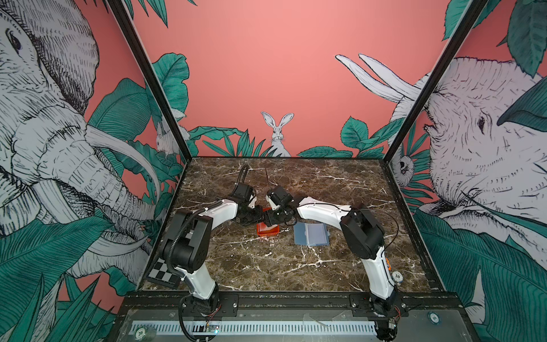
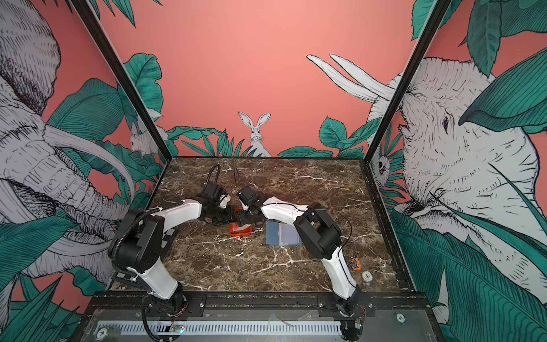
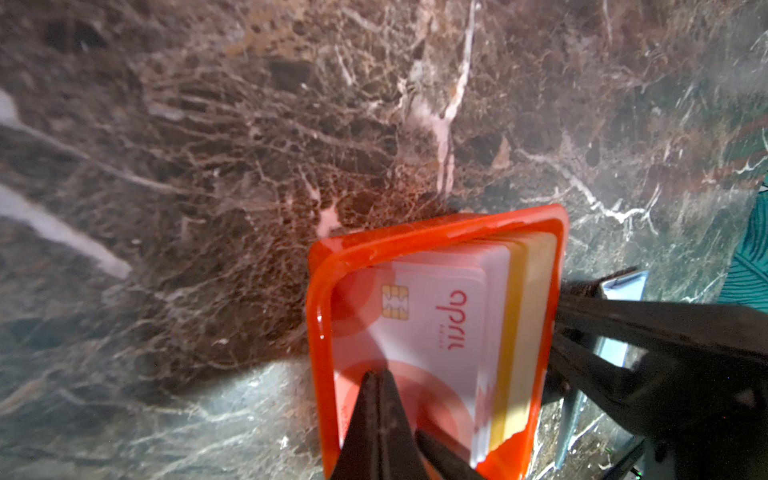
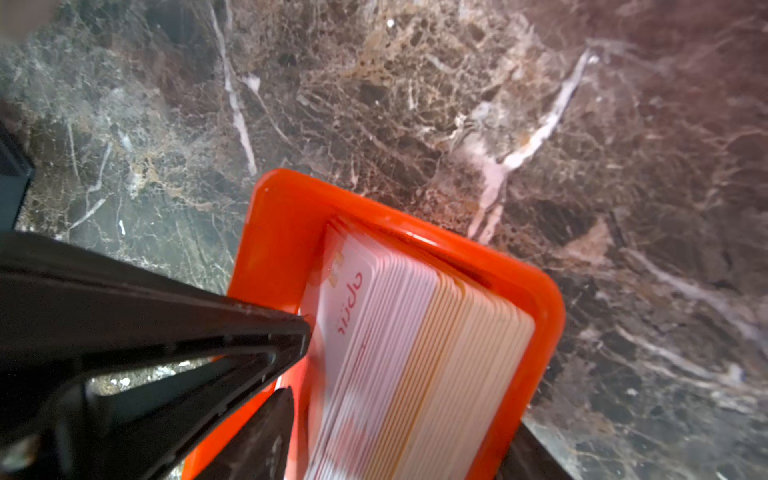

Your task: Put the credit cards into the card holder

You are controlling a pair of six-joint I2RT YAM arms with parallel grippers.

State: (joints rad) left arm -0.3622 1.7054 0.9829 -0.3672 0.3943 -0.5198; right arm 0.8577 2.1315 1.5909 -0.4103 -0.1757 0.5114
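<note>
1. Black fingers (image 3: 365, 424) of the left gripper (image 3: 376, 374) filled the foreground of the left wrist view; they were pressed together with no gap and gripped nothing; their shared tip rested on the face of the top card.
2. The credit cards (image 3: 432, 332) sat as a slightly fanned stack inside the orange tray (image 3: 436, 232); their long sides ran along the tray's long walls; the white-and-red cards faced the left gripper, with the tan ones behind them.
3. The right gripper (image 4: 403, 409) had its jaws standing apart around that stack; one finger was on the face side, inside the tray; the other was outside the tray wall, on the card holder's side; whether either pad touched a card could not be told, and no card was lifted.
4. The card holder (image 1: 312, 234) lay opened flat on the marble tabletop (image 1: 266, 266), just beside the tray but not touching it, on the right arm's side; its long axis ran across the table; no card showed in its sleeves.
5. Judged from this, the coming move turned on a short sideways carry from tray to holder; the right arm was the nearer one; one card would first have to be parted from the stack, and the left tip looked placed to steady it.
</note>
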